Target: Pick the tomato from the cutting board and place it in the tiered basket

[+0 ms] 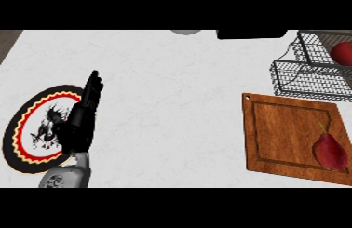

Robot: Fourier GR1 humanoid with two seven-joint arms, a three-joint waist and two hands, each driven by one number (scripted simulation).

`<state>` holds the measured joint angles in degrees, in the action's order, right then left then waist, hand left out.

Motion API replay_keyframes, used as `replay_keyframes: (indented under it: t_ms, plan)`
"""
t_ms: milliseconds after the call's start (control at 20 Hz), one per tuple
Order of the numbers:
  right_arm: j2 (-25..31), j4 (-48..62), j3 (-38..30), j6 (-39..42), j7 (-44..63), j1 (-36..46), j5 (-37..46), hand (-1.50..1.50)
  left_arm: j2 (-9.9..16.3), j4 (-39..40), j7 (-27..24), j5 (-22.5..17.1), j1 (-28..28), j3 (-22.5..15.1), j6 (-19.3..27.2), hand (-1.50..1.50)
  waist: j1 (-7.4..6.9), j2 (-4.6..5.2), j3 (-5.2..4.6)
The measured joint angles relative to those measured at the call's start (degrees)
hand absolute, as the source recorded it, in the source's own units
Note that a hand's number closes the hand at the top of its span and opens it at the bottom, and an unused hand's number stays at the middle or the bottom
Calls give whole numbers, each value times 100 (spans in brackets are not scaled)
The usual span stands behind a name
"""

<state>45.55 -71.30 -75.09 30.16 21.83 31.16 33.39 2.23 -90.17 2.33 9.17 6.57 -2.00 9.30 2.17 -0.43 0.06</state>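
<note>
Left hand (81,114), fingers straight and holding nothing, rests over a round patterned plate (27,129) at the white tabletop's (172,92) left. Right: wooden cutting board (288,129) bearing a red pear (330,151). Behind it, the wire tiered basket (313,76) contains the red tomato (342,53).

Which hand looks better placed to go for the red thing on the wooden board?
Probably the right, though it is out of view. The red thing lies on the board at the far right, while the left hand rests open over a plate at the far left.
</note>
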Motion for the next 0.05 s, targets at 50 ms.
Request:
replay_keyframes:
  t_ms: [50]
  plan:
    - [100,14,-239,217,-61,-214,-164,-150,-3,-30,22,11,-30,-12,6,0,13,-4,0]
